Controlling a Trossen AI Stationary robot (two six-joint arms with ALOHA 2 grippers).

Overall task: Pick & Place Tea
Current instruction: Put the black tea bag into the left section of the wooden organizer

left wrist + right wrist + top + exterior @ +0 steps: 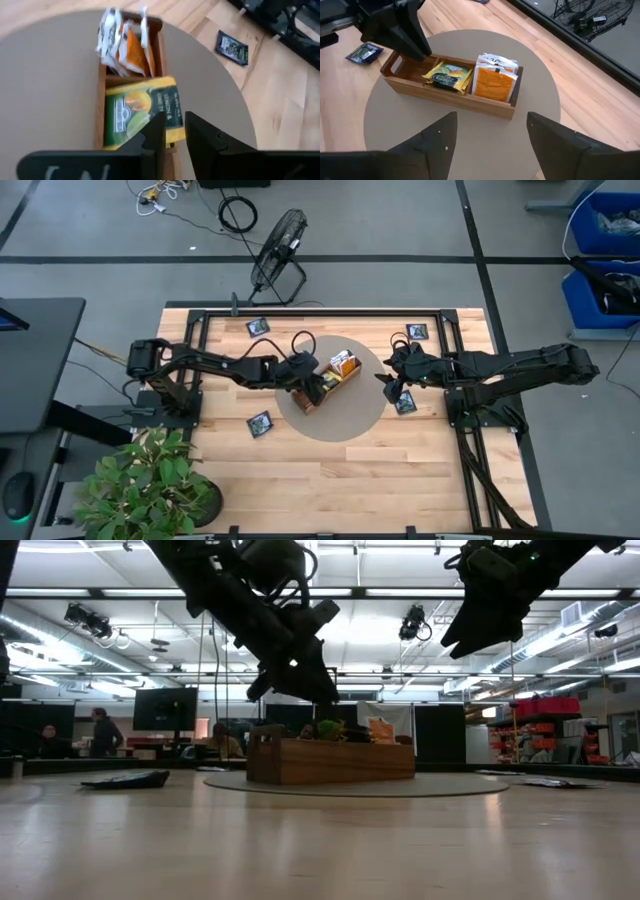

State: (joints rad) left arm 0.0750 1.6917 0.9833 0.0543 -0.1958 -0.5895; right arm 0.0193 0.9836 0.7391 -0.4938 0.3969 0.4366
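A brown wooden tray (335, 376) stands on a round grey mat (345, 418) at the table's middle. Orange-and-white tea packets (495, 81) stand upright in its right end compartment. A yellow-and-green tea packet (140, 112) lies tilted in the middle compartment (447, 75), leaning on the divider. My left gripper (175, 120) hovers open just above the tray's left part (415, 45), its fingertips over that packet's near edge, with a gap showing. My right gripper (490, 125) hangs open above the mat's right side (388, 388), clear of the tray.
Dark navy packets lie loose on the wood: two near the far edge (258, 327) (417, 332), one at the left front of the mat (260, 423), one under my right arm (405, 402). A plant (150, 480) stands at the near left corner.
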